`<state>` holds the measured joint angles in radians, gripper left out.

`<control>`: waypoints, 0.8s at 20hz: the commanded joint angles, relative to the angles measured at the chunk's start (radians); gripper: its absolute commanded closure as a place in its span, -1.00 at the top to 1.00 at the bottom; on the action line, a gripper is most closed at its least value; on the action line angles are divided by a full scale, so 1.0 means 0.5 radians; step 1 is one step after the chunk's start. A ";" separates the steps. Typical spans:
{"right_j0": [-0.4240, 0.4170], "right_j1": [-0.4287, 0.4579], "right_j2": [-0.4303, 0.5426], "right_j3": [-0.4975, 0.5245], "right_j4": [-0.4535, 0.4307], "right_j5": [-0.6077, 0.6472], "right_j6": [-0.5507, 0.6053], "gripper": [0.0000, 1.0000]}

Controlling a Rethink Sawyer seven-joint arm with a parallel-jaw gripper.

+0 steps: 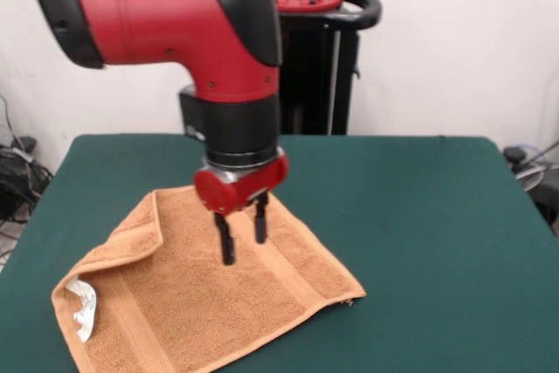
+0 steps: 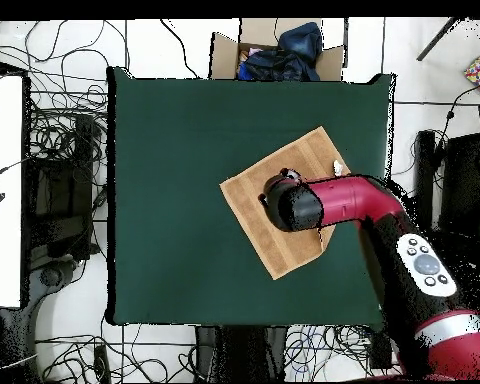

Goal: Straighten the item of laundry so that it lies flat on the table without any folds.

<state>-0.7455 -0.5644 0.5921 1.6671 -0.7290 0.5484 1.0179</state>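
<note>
Front view: tool (image 1: 242, 240) open, empty, above towel (image 1: 201, 303) with one edge folded over

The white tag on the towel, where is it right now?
In the front view the white tag sits at the towel's folded left corner, lower left of the end effector.

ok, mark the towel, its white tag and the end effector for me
towel (image 1: 183, 303), front view, flat terry surface below the band stripe.
white tag (image 1: 84, 309), front view, middle of the tag at the folded-over left corner.
end effector (image 1: 243, 238), front view, midway between its two black fingertips.
</note>
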 commanded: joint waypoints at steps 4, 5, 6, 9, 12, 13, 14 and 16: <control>0.068 0.160 -0.274 -0.022 0.116 -0.149 0.529 1.00; 0.068 0.186 -0.282 -0.041 0.122 -0.157 0.515 1.00; 0.067 0.208 -0.289 -0.057 0.124 -0.173 0.503 1.00; 0.065 0.276 -0.310 -0.102 0.123 -0.222 0.479 1.00; 0.051 0.380 -0.331 -0.168 0.113 -0.275 0.447 1.00; 0.043 0.409 -0.337 -0.182 0.110 -0.295 0.438 1.00; 0.035 0.438 -0.342 -0.196 0.106 -0.315 0.429 1.00; 0.011 0.494 -0.346 -0.224 0.105 -0.342 0.396 1.00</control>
<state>-0.7320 -0.4258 0.4765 1.6341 -0.6912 0.4453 1.0319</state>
